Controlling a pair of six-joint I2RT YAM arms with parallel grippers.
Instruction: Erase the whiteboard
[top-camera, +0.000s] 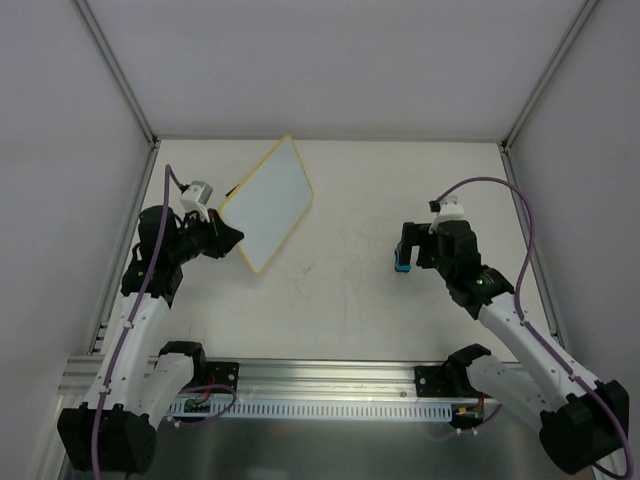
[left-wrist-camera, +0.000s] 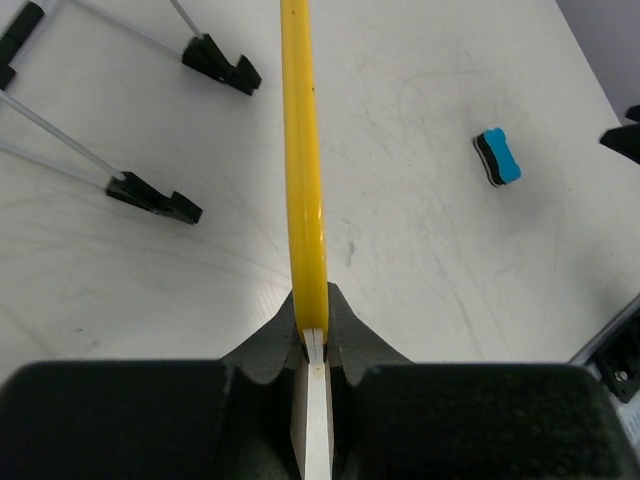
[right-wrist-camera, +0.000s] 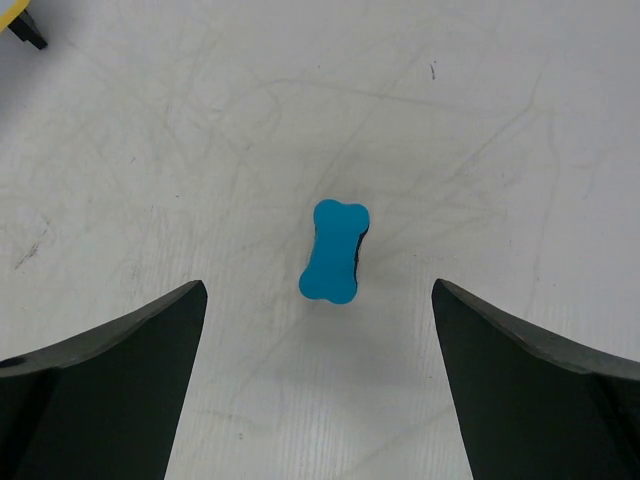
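Note:
The whiteboard (top-camera: 268, 203) is white with a yellow rim and looks free of marks in the top view. It is lifted and tilted at the back left. My left gripper (top-camera: 230, 232) is shut on its near-left edge. In the left wrist view the rim (left-wrist-camera: 303, 150) shows edge-on, clamped between my left gripper's (left-wrist-camera: 313, 312) jaws. The small blue eraser (top-camera: 402, 266) lies on the table right of centre. My right gripper (top-camera: 404, 250) hovers over it, open and empty. In the right wrist view the eraser (right-wrist-camera: 335, 250) lies just ahead of my right gripper (right-wrist-camera: 318, 289), between its spread fingers.
The white table (top-camera: 350, 290) carries faint scuffs. Grey walls close in the left, back and right sides. Two black feet on thin rods (left-wrist-camera: 155, 197) show left of the rim in the left wrist view. A metal rail (top-camera: 320, 375) runs along the near edge.

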